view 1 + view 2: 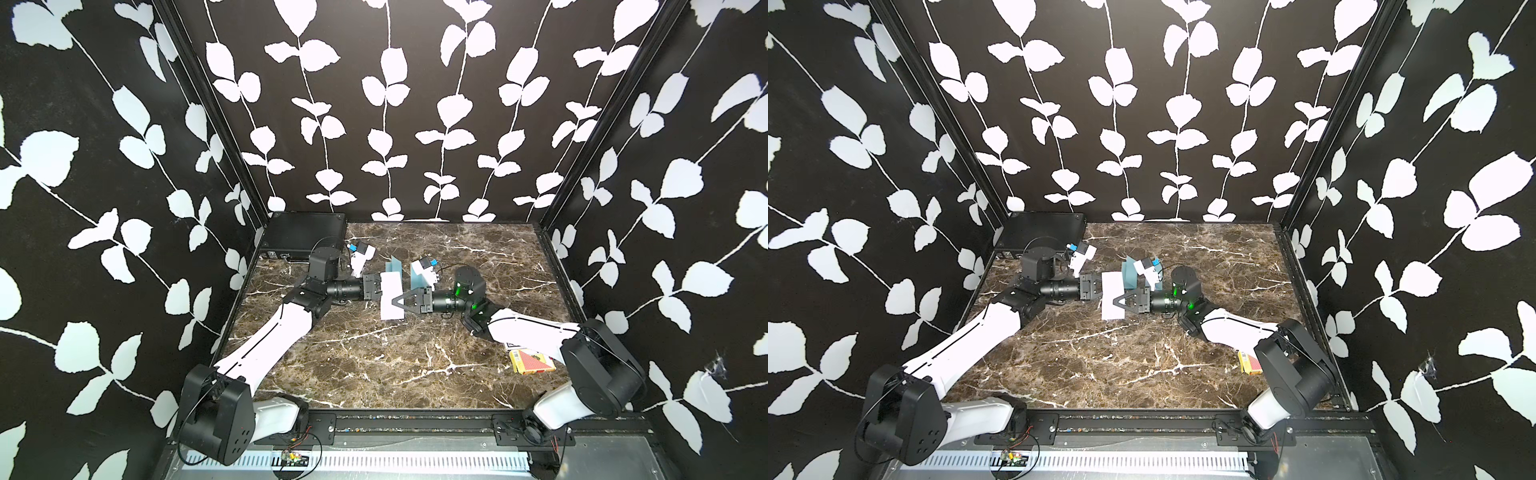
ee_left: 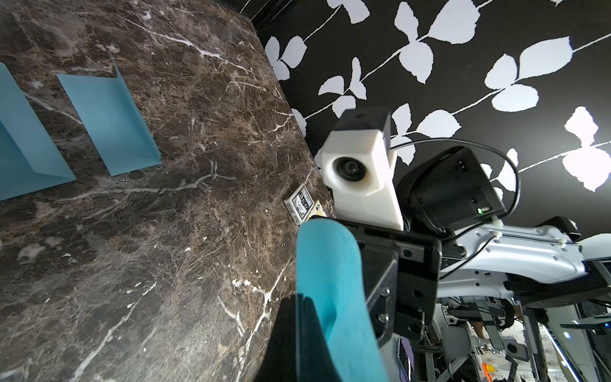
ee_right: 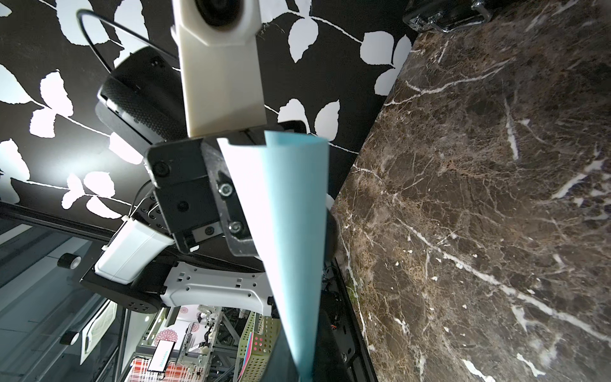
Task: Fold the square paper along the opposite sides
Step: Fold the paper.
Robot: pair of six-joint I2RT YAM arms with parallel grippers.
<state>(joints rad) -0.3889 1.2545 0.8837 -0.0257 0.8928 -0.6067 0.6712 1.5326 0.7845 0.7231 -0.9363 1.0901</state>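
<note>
The square paper (image 1: pixel 390 309) hangs between the two arms at mid-table, bowed into a loose loop, white face up in both top views and blue face showing in the wrist views. Whether its lower edge touches the table (image 1: pixel 374 365) cannot be told. The left gripper (image 1: pixel 377 289) is pressed together on one side edge of the sheet. The right gripper (image 1: pixel 395 302) has its fingers drawn to a point over the sheet and appears to pinch it.

- **Skew:** if the two held edges do not meet square, the crease probably sets at an angle.
- **Slip:** the sheet is thin and smooth, so a pull from either arm may draw it out of a pinch.
- **Spring-back:** the bend is a soft curve, not a crease, so a release before it is pressed flat would likely let the loop reopen.
- **Contact:** the fingertips are very close, and further closing travel risks a collision or a crumpled centre.

Two folded blue sheets (image 1: pixel 394 266) (image 1: pixel 417 276) stand just behind the working area. The one nearer the right arm is close to that arm's wrist camera and could be knocked over. A card box (image 1: pixel 532 360) lies beside the right forearm, well apart from the fold. A black case (image 1: pixel 305 235) occupies the far corner behind the left arm. Neither blocks the fold.
</note>
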